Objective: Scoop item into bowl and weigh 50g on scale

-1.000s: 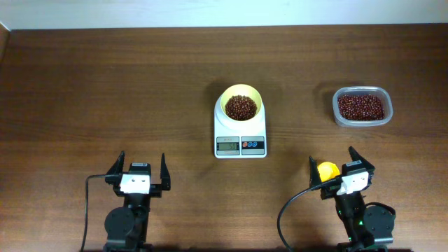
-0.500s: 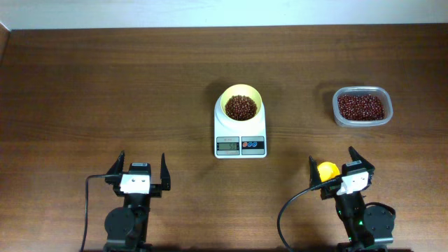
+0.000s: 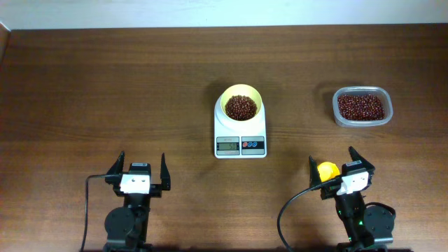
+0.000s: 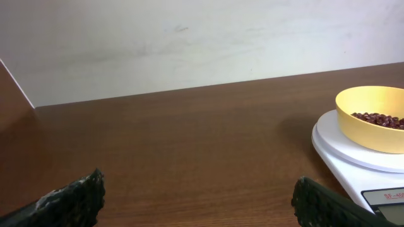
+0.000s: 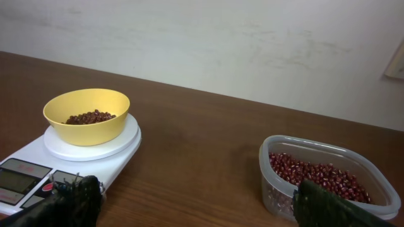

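The pale yellow bowl (image 3: pixel 241 99) holds red-brown beans (image 3: pixel 241 107) and stands on the white scale (image 3: pixel 240 139) at the table's centre. It also shows in the left wrist view (image 4: pixel 372 120) and in the right wrist view (image 5: pixel 87 115). A clear tub (image 3: pixel 362 107) of more beans (image 5: pixel 319 175) sits at the right. My left gripper (image 3: pixel 136 171) is open and empty near the front left. My right gripper (image 3: pixel 341 168) is open near the front right, and the yellow scoop (image 3: pixel 326 169) lies between its fingers in the overhead view.
The wooden table (image 3: pixel 112 91) ends at a pale wall (image 4: pixel 189 44) at the back. A black cable (image 3: pixel 87 203) runs from the left arm and another (image 3: pixel 283 213) from the right arm.
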### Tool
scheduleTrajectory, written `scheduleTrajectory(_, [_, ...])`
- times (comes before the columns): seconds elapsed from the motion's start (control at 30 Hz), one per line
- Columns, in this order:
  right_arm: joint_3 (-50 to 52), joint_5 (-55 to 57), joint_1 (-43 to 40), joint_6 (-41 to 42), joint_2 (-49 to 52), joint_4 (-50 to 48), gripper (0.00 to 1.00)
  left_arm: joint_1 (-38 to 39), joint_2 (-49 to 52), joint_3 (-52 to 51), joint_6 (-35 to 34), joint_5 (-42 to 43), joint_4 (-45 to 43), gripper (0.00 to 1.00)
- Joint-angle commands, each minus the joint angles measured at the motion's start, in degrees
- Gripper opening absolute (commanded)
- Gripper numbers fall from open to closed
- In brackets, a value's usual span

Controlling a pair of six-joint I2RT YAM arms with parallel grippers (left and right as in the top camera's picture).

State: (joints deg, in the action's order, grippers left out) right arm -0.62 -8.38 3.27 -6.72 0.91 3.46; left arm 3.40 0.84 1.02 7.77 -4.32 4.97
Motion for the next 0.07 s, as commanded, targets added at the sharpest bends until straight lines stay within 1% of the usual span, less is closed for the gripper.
scheduleTrajectory(0.0, [0.3, 0.5, 0.5, -0.3, -0.5, 0.4, 0.99, -0.2, -0.5, -0.2, 0.9, 0.5, 0.1, 0.99])
scheduleTrajectory(0.03, [0.3, 0.5, 0.5, -0.3, -0.5, 0.4, 0.99, -0.2, -0.5, -0.2, 0.9, 0.5, 0.1, 0.99])
